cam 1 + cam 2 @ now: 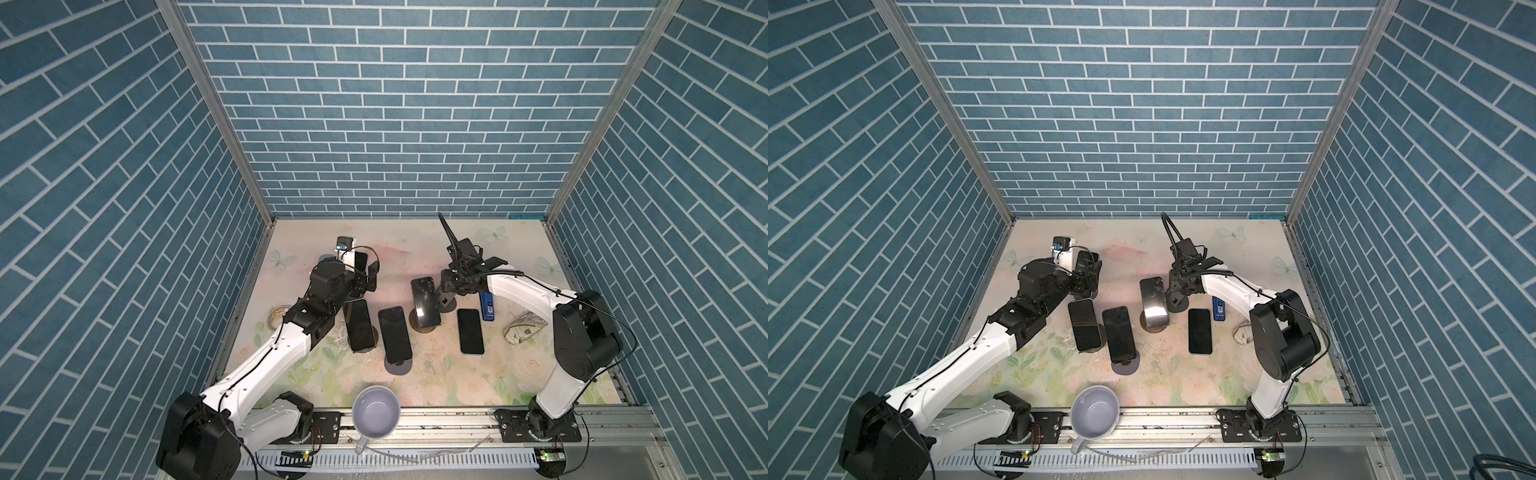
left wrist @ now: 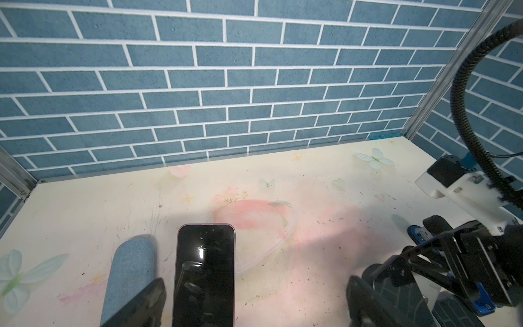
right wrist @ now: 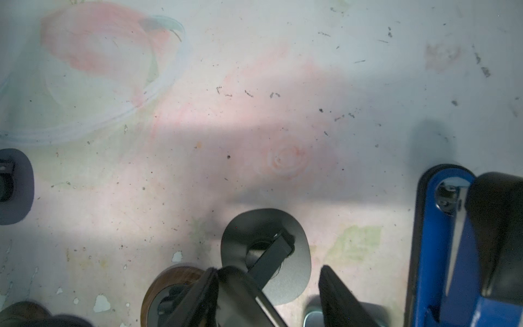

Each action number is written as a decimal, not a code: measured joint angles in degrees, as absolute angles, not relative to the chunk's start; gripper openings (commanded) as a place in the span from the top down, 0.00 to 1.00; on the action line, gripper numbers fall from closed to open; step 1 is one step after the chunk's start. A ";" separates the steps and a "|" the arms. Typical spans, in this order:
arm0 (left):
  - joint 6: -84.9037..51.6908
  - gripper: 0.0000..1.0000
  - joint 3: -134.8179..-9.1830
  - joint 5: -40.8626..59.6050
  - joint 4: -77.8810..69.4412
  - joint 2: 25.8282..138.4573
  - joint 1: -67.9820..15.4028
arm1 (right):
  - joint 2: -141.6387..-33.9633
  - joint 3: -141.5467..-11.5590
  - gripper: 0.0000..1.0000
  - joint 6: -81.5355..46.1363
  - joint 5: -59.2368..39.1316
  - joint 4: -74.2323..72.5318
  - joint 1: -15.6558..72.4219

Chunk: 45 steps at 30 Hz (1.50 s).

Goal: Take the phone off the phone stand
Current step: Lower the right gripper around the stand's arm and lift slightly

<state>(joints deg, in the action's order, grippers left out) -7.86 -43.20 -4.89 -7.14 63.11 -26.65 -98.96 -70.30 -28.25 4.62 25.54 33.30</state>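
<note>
Left wrist, phone (image 2: 205,273) within pincer (image 2: 254,286) (gaping)

Floral tabletop (image 1: 1183,382) boxed by blue brick walls (image 1: 1142,124). Mid-table, three phones lean on stands (image 1: 1126,366): left phone (image 1: 1084,318), middle phone (image 1: 1119,333), glare-lit right phone (image 1: 1153,302). A fourth phone (image 1: 1200,331) lies flat near a blue device (image 1: 1219,309). The right gripper (image 1: 1177,291) is low over a black stand base (image 1: 1177,306); the left gripper (image 1: 1090,268) sits behind the left phone. Lavender mug (image 1: 1095,411) at the near edge.
</note>
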 measured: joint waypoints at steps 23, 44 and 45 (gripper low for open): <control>-7.88 0.00 -43.20 -4.91 -7.14 63.13 -26.65 | -96.62 -66.70 0.71 -28.23 0.54 24.03 31.94; -7.84 0.00 -43.20 -5.30 -6.96 63.44 -27.38 | -95.39 -64.29 1.00 -28.75 -8.05 14.63 26.28; -7.84 0.00 -43.20 -5.32 -6.79 63.57 -27.40 | -95.85 -64.42 1.00 -28.75 -8.54 13.74 25.98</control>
<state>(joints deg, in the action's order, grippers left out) -7.84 -43.20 -5.32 -6.79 63.57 -27.40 -95.85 -64.42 -28.75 -8.54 13.74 25.98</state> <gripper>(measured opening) 0.996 0.047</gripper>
